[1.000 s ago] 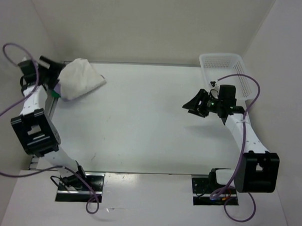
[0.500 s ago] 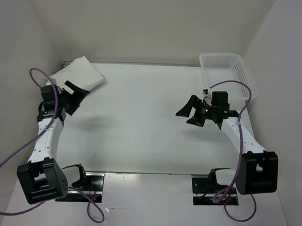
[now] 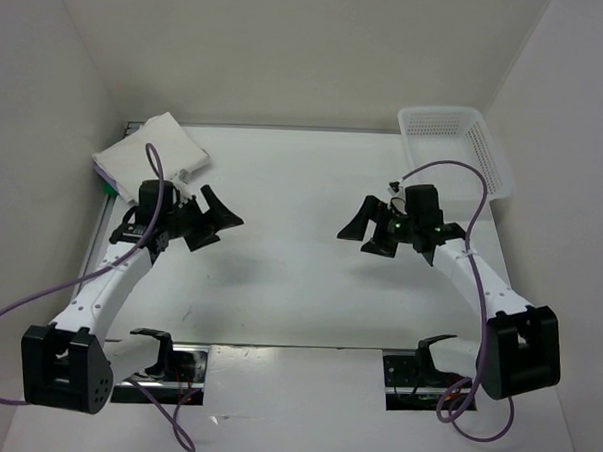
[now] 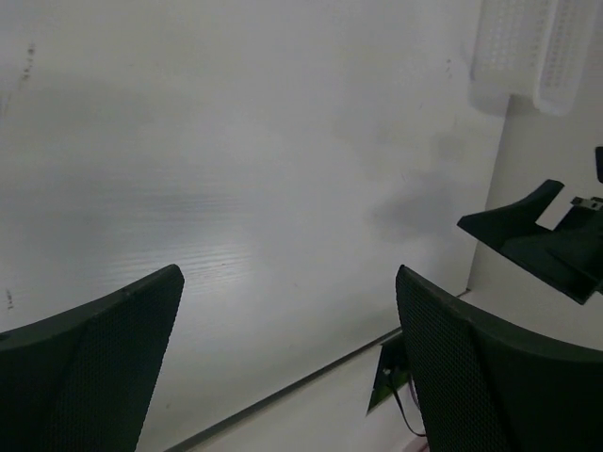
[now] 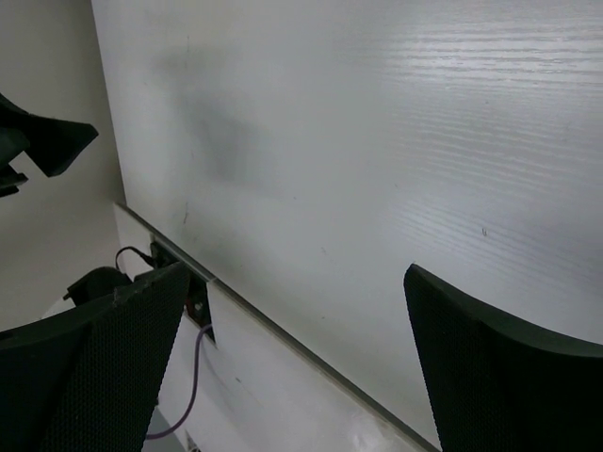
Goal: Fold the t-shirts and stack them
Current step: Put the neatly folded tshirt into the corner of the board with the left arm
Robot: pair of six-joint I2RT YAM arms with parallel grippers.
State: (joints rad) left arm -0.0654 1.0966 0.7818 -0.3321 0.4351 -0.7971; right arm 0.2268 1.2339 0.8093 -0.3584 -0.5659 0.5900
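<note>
Hovering the left hand (image 3: 219, 230) over the left part of the desk (image 3: 288, 296), fingers pointing toward the middle, spread wide and gripping nothing. Stretching the left arm (image 3: 103, 292) forward from the near edge, elbow sitting low by the near left corner. Hovering the right hand (image 3: 356, 238) over the right-centre of the desk, likewise wide open and empty, facing the left hand and staying well apart from it. Showing only bare desk between the fingers (image 4: 94, 367) in the left wrist view, and the same between the fingers (image 5: 499, 358) in the right wrist view.

Leaving the t-shirts (image 3: 149, 154) lying as a flat folded stack in the far left corner, white t-shirt (image 3: 160, 145) on top, a sliver of the green t-shirt (image 3: 105, 185) peeking out at the near left edge; not making out the purple one.

Sitting now clear of the stack with the left hand, unlike a second ago, when pressing right against bunched-up white cloth in that corner. Sitting nearer the centre with the right hand too, farther from the white mesh basket (image 3: 456, 133) at the far right than a second ago.
</note>
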